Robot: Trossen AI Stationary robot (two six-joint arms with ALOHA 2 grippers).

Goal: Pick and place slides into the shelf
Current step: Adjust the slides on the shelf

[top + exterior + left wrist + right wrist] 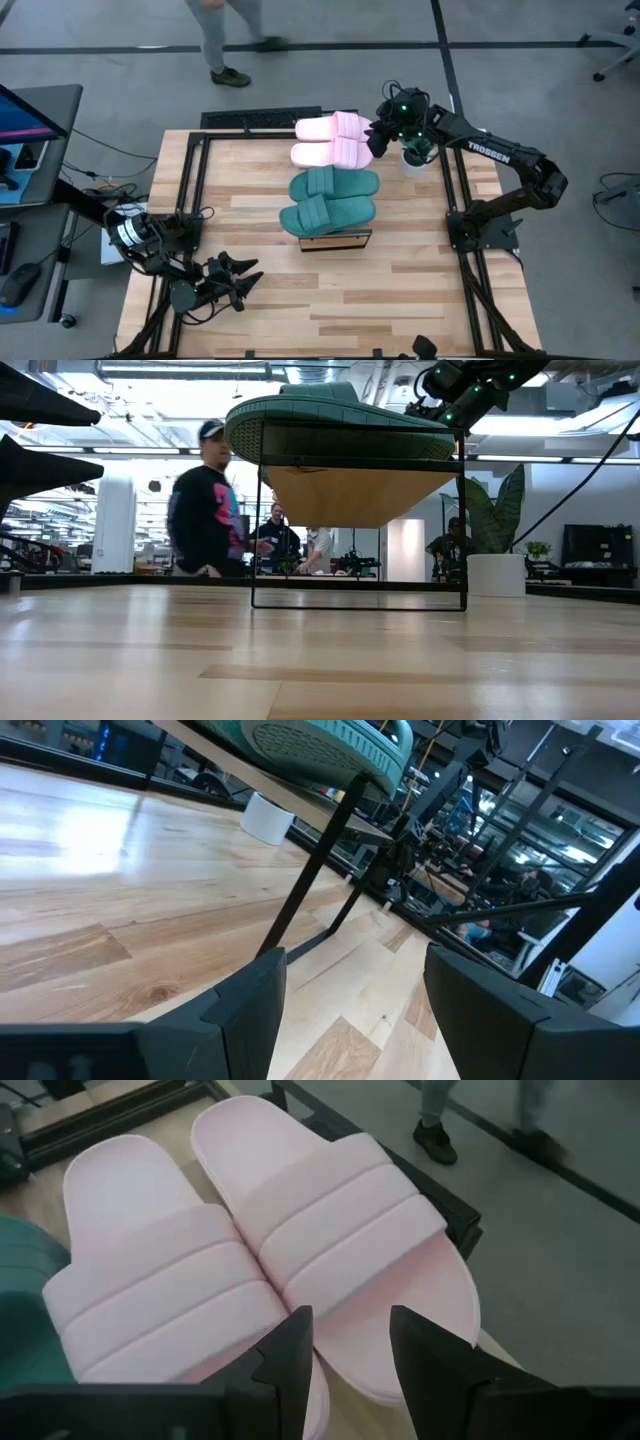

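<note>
Now all four slides sit in a row on the shelf (pixel 336 240): two pink slides (pixel 334 140) at its far end, two green slides (pixel 331 200) toward its near end. My right gripper (pixel 345 1345) hovers at the outer pink slide's edge, fingers parted and empty. I'd back it straight away from the shelf without nudging that slide. My left gripper (pixel 238 279) waits partly open on the bench (pixel 400 290), well clear of the shelf.

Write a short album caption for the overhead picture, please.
Two pink slides and two teal slides line the shelf; the right end effector hovers open beside them.
</note>
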